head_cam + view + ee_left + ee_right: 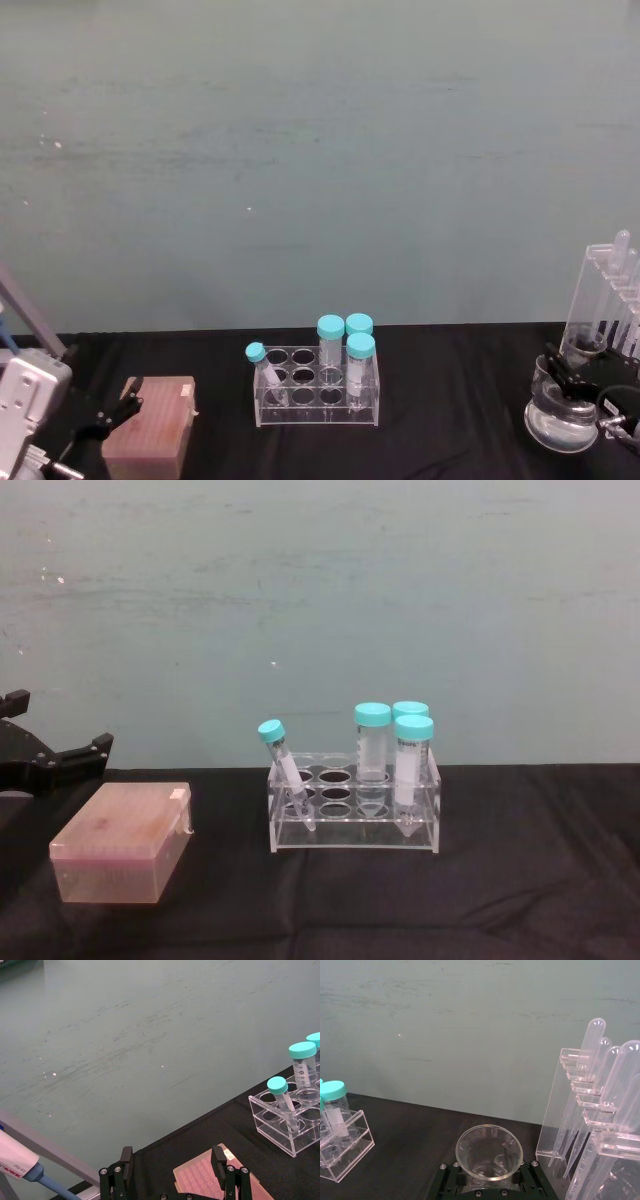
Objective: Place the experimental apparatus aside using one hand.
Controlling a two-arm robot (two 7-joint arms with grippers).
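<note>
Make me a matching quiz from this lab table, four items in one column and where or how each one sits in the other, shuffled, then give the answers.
Column one:
1. pinkish box
2. low rack of teal-capped tubes
3. conical flask
4. tall rack of long pipettes

Column two:
A. at the table's right edge, neck between the right gripper's fingers
B. middle of the table, one tube leaning
C. on the left, under the open left gripper
D. upright just behind the flask, on the right

Pairs: 1-C, 2-B, 3-A, 4-D
</note>
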